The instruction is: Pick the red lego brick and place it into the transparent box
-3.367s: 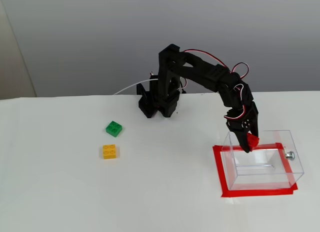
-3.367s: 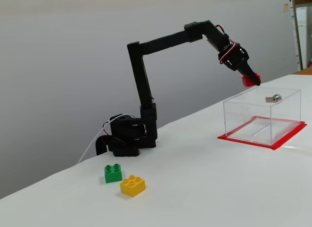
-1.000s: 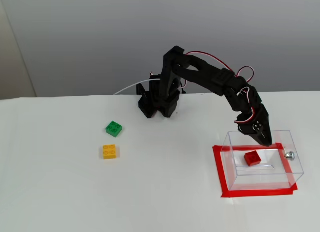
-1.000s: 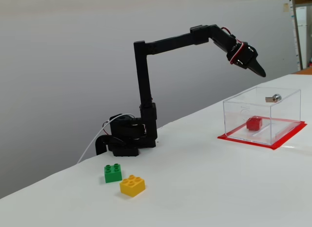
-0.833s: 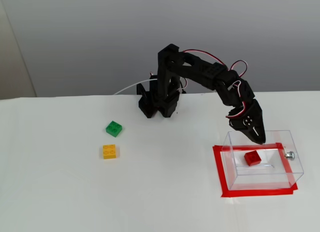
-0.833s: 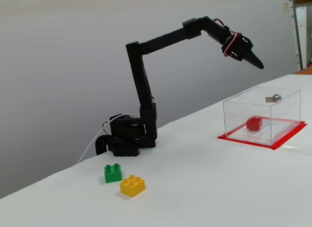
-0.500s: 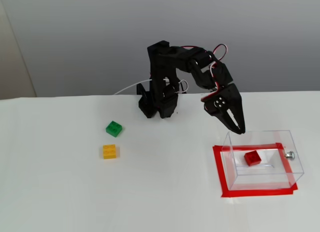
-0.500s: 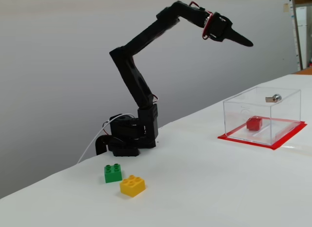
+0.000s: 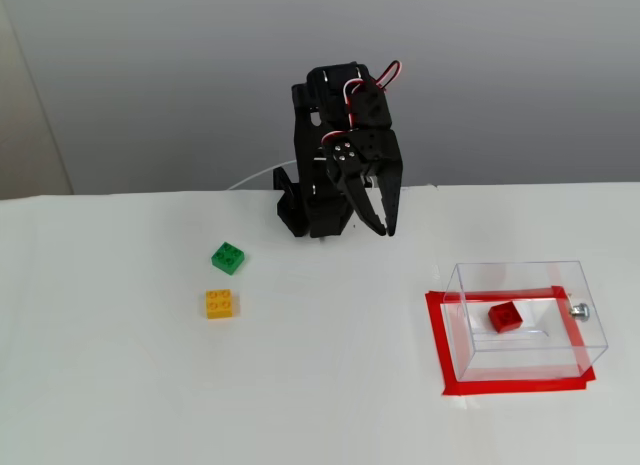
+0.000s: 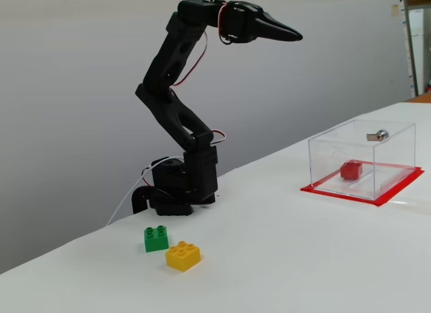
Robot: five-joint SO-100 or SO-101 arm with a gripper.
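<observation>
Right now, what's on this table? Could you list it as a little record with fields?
small red plastic lego brick: resting inside the box
clear plastic rectangular box: standing on a red tape outline, silver knob on one wall
green studded brick: on the table, outside the box
yellow studded brick: beside the green one
black robot arm's hand: raised, holding nothing
</observation>
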